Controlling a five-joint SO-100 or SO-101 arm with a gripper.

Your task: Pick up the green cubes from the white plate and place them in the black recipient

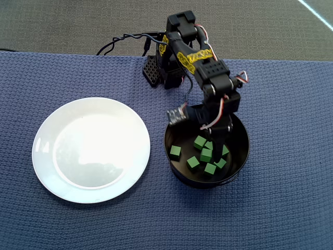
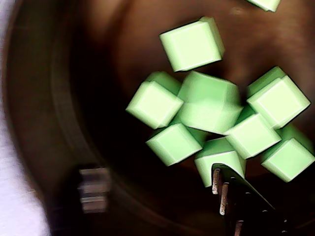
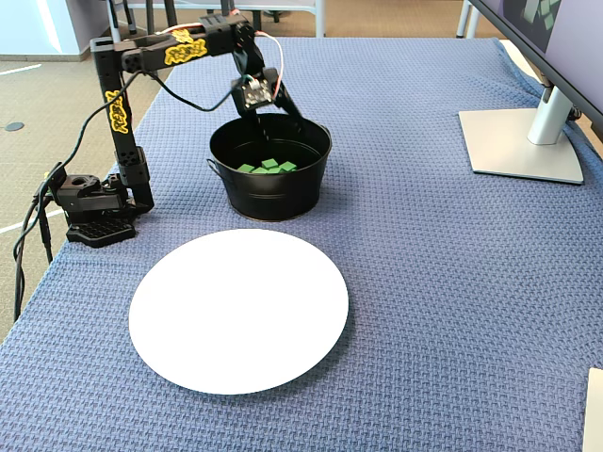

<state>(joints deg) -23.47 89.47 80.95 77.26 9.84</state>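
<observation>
Overhead view: we see the cubes (image 1: 206, 155) heaped in the tin (image 1: 179, 176), right of the bare plate (image 1: 52, 177), directly beneath our claw (image 1: 214, 147), which reaches down inside; we cannot tell its opening, and nothing seems held.

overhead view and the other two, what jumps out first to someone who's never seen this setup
The large round glossy white plate lies bare on the blue woven cloth, left of the tin in the overhead view. Beside it, the small matte green cubes lie heaped inside the round black metal tin, filling the wrist view. The black arm with yellow markings reaches down into that tin, its gripper just above the cubes.
</observation>
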